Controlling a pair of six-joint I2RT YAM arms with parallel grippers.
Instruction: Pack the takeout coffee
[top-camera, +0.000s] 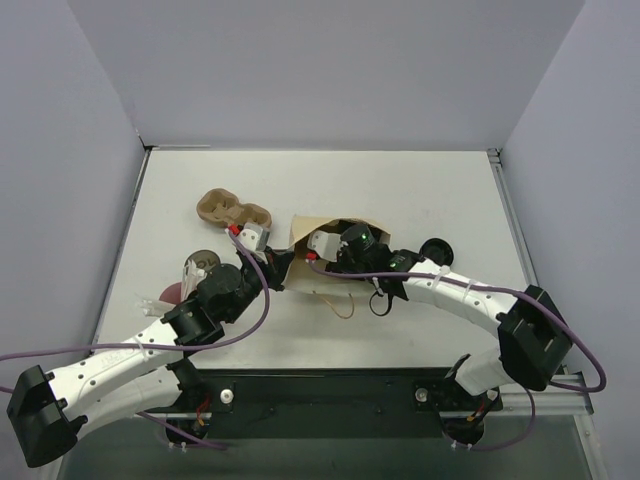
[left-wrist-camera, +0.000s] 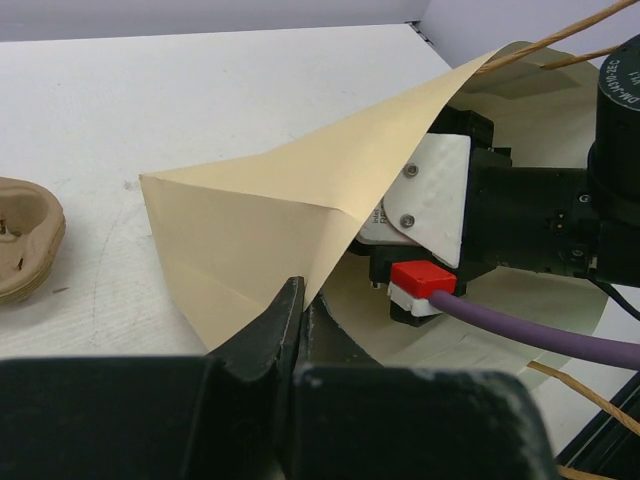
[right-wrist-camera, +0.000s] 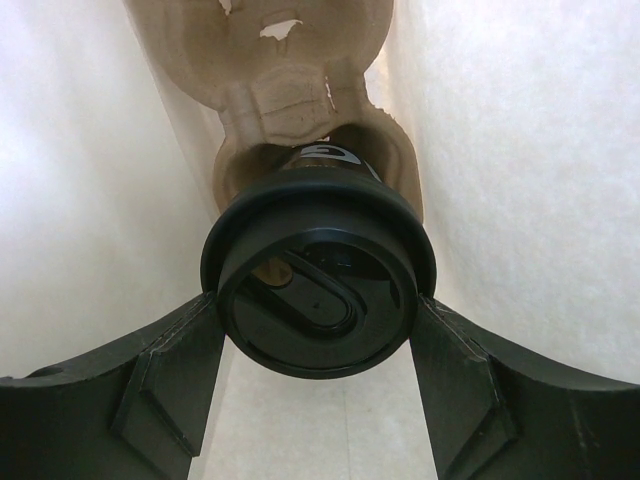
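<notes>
The takeout coffee, a black cup with a dark round lid, shows lid-on in the right wrist view. It lies deep inside the tan paper bag, its base in a well of a brown pulp tray. My right gripper is inside the bag, and its fingers press both sides of the lid. My left gripper is shut on the edge of the bag's mouth and holds it open. In the top view the bag hides the cup and the right fingers.
A second brown two-well pulp tray lies on the table left of the bag. A pink cup with pale sticks stands by the left arm. A small black round object lies right of the bag. The bag's twine handles trail toward me.
</notes>
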